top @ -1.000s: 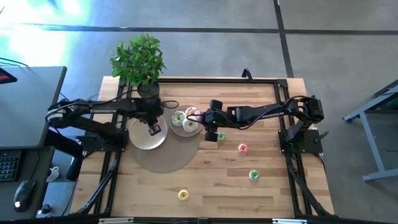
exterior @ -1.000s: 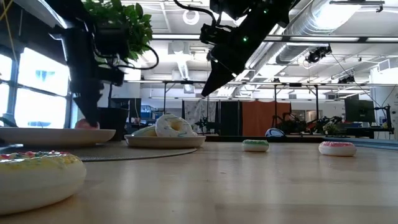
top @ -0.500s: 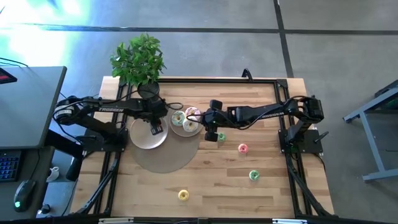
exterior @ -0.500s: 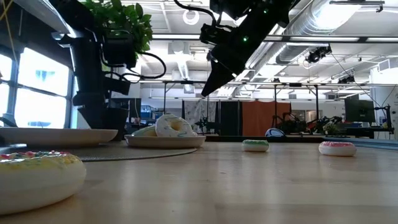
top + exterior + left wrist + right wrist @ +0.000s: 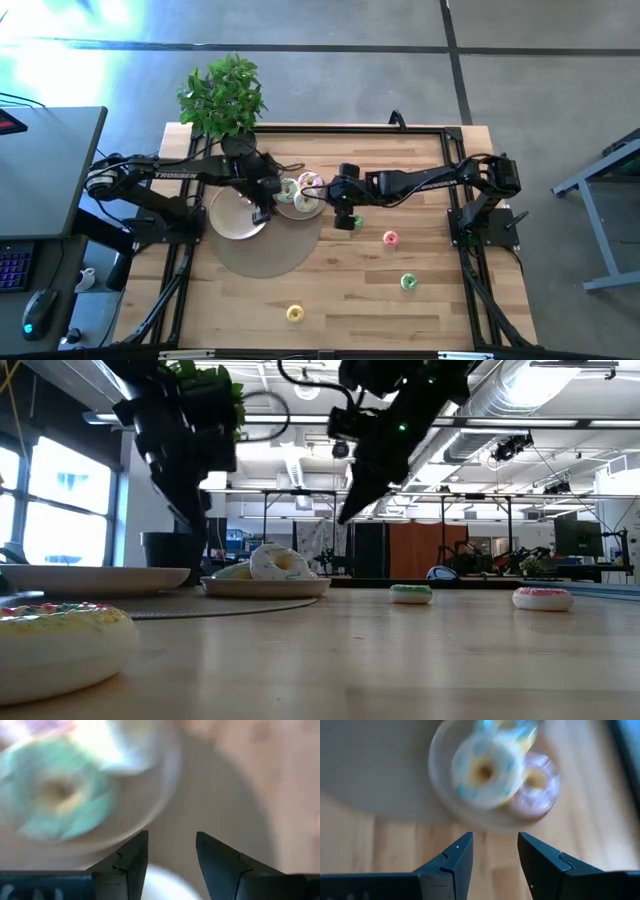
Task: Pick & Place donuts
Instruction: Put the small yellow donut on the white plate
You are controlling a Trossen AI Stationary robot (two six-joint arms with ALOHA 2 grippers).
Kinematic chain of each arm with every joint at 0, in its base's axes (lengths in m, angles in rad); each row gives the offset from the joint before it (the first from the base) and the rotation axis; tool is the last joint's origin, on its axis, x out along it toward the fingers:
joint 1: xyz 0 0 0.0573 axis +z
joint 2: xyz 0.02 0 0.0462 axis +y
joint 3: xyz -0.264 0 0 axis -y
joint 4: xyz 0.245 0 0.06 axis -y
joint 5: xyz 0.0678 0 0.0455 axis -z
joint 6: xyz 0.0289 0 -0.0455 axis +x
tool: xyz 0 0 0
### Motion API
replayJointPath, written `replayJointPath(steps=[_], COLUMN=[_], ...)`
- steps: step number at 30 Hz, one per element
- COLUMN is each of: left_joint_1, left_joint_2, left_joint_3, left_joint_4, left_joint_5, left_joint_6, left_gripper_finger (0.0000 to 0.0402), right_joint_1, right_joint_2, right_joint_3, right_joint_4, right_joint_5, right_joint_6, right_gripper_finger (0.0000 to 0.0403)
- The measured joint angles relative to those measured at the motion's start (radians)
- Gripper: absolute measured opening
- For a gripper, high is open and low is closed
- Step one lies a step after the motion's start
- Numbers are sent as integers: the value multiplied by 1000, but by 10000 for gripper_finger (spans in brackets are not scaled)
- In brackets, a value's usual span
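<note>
Facing blurred donuts, right end effector

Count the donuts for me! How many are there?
8 that I can see: three donuts on the small plate at; a pink one on the big plate; four loose on the table at. The arms may hide more.

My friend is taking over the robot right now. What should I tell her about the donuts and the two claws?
Left gripper: open and empty, above the edge of the big plate, beside the small plate.
Right gripper: open and empty, next to the small plate.
Done: three larger donuts sit piled on the small plate, and a pink donut lies on the big plate.
Left: mini donuts lie loose on the table, a green one right by the right gripper, a pink one, another green one and a yellow one near the front edge.
</note>
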Motion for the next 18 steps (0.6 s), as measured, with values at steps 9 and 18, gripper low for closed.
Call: replayJointPath(steps=[9,18], left_joint_1=[-281,-498], left_joint_2=[0,97], left_joint_3=[-7,-9], left_joint_4=[241,336], left_joint_5=[-6,-97], left_joint_6=[-28,-240], left_gripper_finger=[163,163], right_joint_1=[2,2], right_joint_2=[0,0], right_joint_3=[0,0], right_joint_4=[-180,-185], right_joint_5=[-93,-92], right_joint_6=[95,94], right_gripper_finger=[152,152])
